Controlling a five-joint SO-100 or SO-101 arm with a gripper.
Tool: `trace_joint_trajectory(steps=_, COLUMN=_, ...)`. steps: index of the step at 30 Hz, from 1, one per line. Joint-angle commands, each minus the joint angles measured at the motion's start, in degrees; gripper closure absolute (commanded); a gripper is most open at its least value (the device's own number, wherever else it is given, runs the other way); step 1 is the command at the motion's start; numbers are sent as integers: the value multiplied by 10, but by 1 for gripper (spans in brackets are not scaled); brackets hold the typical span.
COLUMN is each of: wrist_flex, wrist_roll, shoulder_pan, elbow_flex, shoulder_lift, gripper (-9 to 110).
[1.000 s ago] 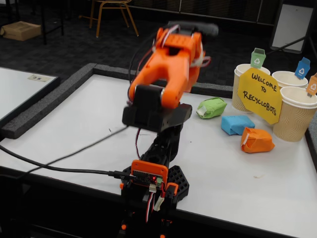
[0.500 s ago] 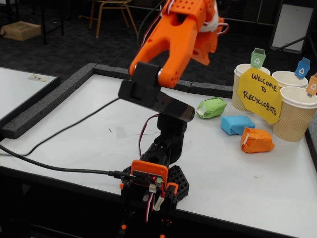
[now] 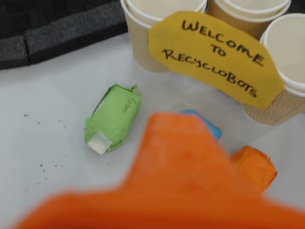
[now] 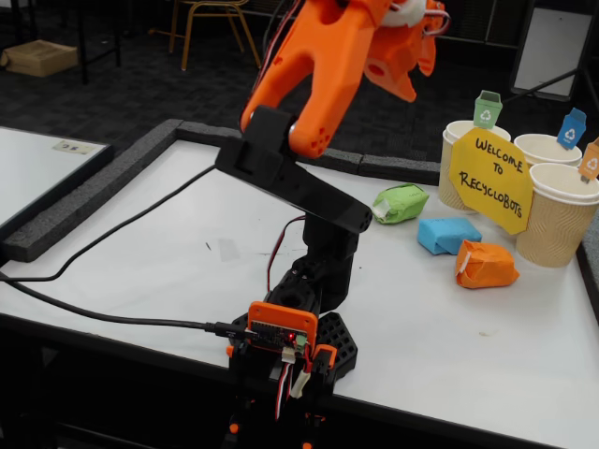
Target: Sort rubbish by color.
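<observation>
Three crumpled lumps lie on the white table in front of the cups. The green lump point(image 3: 114, 119) point(image 4: 401, 203) is on the left in both views. The blue lump point(image 4: 448, 234) is in the middle, and in the wrist view only a corner of it point(image 3: 213, 127) shows. The orange lump point(image 3: 255, 167) point(image 4: 484, 265) is on the right. My orange gripper point(image 4: 404, 79) hangs high above the table, over the green lump, and holds nothing I can see. One of its blurred fingers point(image 3: 181, 176) fills the bottom of the wrist view. I cannot tell how the jaws stand.
Three ribbed paper cups stand behind the lumps, with a green tag point(image 4: 488, 108), a blue tag point(image 4: 575, 123) and an orange tag point(image 4: 562, 215). A yellow sign point(image 3: 214, 52) point(image 4: 490, 182) leans on them. Black foam edging point(image 4: 94, 201) runs along the table's far and left sides.
</observation>
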Motion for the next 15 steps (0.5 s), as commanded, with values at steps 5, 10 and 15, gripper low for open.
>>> trace_joint_trajectory(steps=5, wrist_flex=6, wrist_roll=3, shoulder_pan=17, elbow_flex=-90, shoulder_lift=2, gripper=92)
trace_joint_trajectory(steps=10, wrist_flex=6, wrist_roll=3, shoulder_pan=18, elbow_flex=-95, shoulder_lift=0, gripper=92)
trace_joint_trajectory(steps=15, wrist_flex=-11, wrist_roll=3, shoulder_pan=57, elbow_flex=-67, shoulder_lift=-11, gripper=91)
